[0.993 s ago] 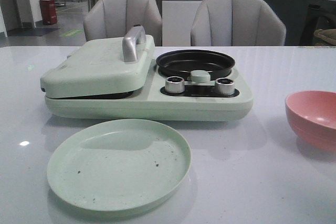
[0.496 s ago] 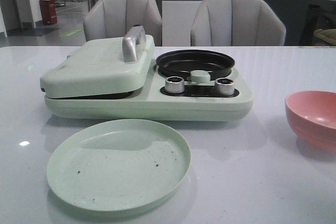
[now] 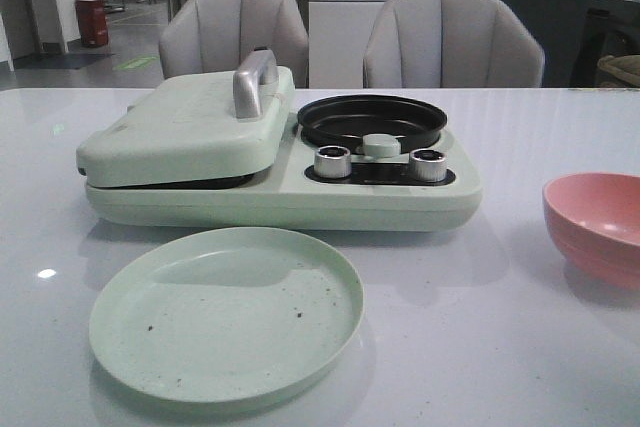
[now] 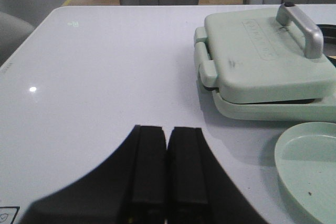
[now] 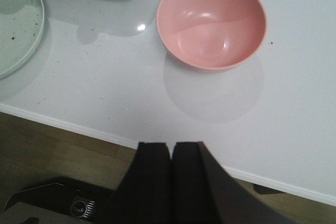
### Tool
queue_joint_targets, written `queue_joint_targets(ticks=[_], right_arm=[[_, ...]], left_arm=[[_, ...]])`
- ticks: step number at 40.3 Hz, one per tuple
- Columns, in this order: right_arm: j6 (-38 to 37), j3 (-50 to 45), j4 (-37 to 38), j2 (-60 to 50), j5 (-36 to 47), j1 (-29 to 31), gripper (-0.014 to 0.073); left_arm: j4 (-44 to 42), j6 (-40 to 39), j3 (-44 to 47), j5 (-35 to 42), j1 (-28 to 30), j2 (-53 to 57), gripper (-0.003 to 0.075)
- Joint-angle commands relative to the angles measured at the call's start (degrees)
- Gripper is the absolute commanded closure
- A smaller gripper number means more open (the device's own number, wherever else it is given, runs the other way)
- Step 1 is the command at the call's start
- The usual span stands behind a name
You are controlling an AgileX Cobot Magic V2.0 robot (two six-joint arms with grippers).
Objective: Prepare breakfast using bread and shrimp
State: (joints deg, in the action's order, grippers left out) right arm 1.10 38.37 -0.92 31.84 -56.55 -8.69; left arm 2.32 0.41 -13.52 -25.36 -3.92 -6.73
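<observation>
A glossy white tabletop (image 3: pixel 520 347) fills the front view, catching soft reflections of ceiling light. On it sits a pale green breakfast maker (image 3: pixel 280 162) — its hinged lid (image 3: pixel 190 122) with the silver handle (image 3: pixel 254 81) lies down over the left plate, with a dark round pan (image 3: pixel 372 120) and two silver knobs (image 3: pixel 333 161) on the right. Just in front lies a pale green plate (image 3: pixel 226 314) flecked with dark crumbs; a pink bowl (image 3: pixel 598 224) stands well apart at the right edge. Two grey chairs (image 3: pixel 453 40) wait behind, with a red bin (image 3: pixel 92 22) far back on the left.

Neither bread nor shrimp shows in any view — the bowl and plate look bare.

The left hand (image 4: pixel 167 177) hovers clenched above bare tabletop beside the appliance. The right hand (image 5: pixel 170 179) is clenched too, over the near table edge and wood floor (image 5: pixel 47 150).
</observation>
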Motion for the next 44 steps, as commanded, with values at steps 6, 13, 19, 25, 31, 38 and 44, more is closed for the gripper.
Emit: queue_joint_targets(ticks=[6,13,19,25,31,38,44], right_arm=[[0.0,1.5,0.0,0.1,3.7,-0.1,0.0559],[0.0,1.5,0.0,0.1,3.6,-0.1,0.0559],[0.0,1.5,0.0,0.1,3.5,-0.1,0.0559],[0.0,1.5,0.0,0.1,3.5,-0.1,0.0559],[0.0,1.5,0.0,0.1,3.5,-0.1,0.0559],[0.0,1.5,0.0,0.1,3.5,-0.1,0.0559],[0.0,1.5,0.0,0.1,3.5,-0.1,0.0559]], left_arm=[[1.5,-0.4,8.5,14.3,1.5,7.2,0.062],[1.8,-0.4,12.9,20.3,1.5,8.2,0.062],[1.6,-0.4,14.0,21.6,1.4,8.2,0.062],[1.6,-0.4,14.0,21.6,1.5,8.1,0.062],[1.5,-0.4,14.0,21.5,1.5,8.1,0.062],[0.0,-0.4,14.0,23.9,1.5,8.1,0.062],[0.7,3.0,14.0,29.0,1.5,8.1,0.062]])
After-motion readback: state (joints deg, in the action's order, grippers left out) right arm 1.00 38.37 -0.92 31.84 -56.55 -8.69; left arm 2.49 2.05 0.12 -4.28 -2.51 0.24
